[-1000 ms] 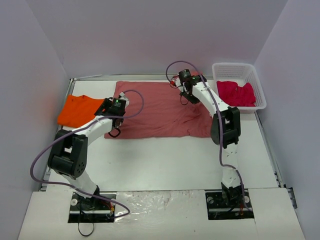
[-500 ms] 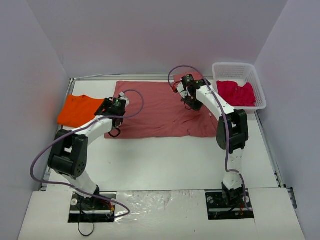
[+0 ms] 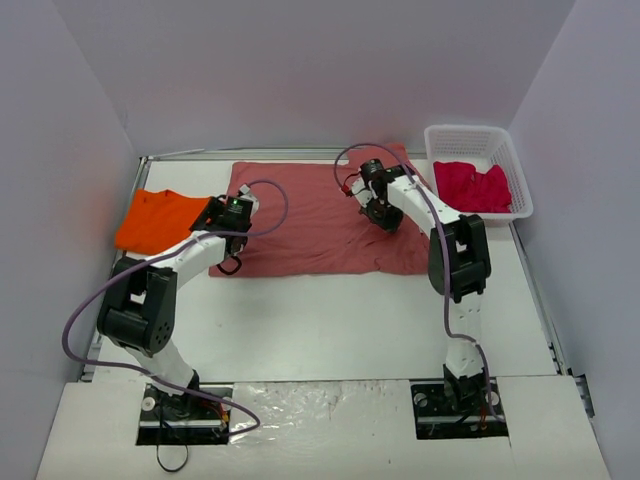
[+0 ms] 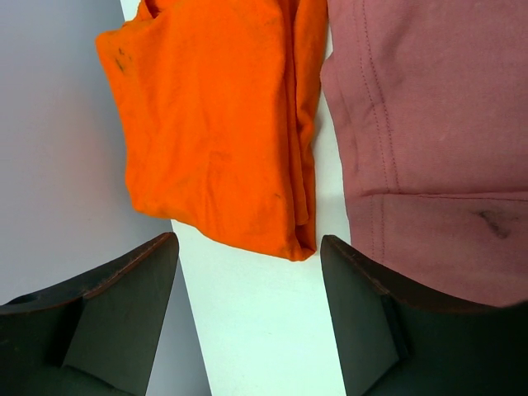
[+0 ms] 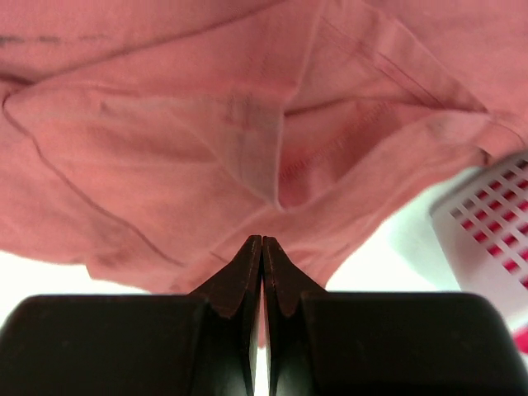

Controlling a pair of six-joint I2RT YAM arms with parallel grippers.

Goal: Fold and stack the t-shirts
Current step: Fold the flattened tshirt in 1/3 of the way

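The large brick-red t-shirt (image 3: 300, 225) lies spread across the far middle of the table. My right gripper (image 3: 384, 214) is over its right part, shut and empty, with its cloth (image 5: 165, 148) lying loose under and ahead of the closed jaws (image 5: 261, 241). The folded orange t-shirt (image 3: 155, 220) lies at the far left. My left gripper (image 3: 214, 214) is open and empty, over bare table between the orange shirt (image 4: 214, 124) and the brick-red shirt's left edge (image 4: 437, 124). The crimson-pink t-shirt (image 3: 472, 187) lies in the basket.
A white mesh basket (image 3: 470, 130) stands at the far right; its corner shows in the right wrist view (image 5: 487, 231). Grey walls enclose the table on the left, back and right.
My right gripper has moved down and toward the near side, empty. The left arm has not moved.
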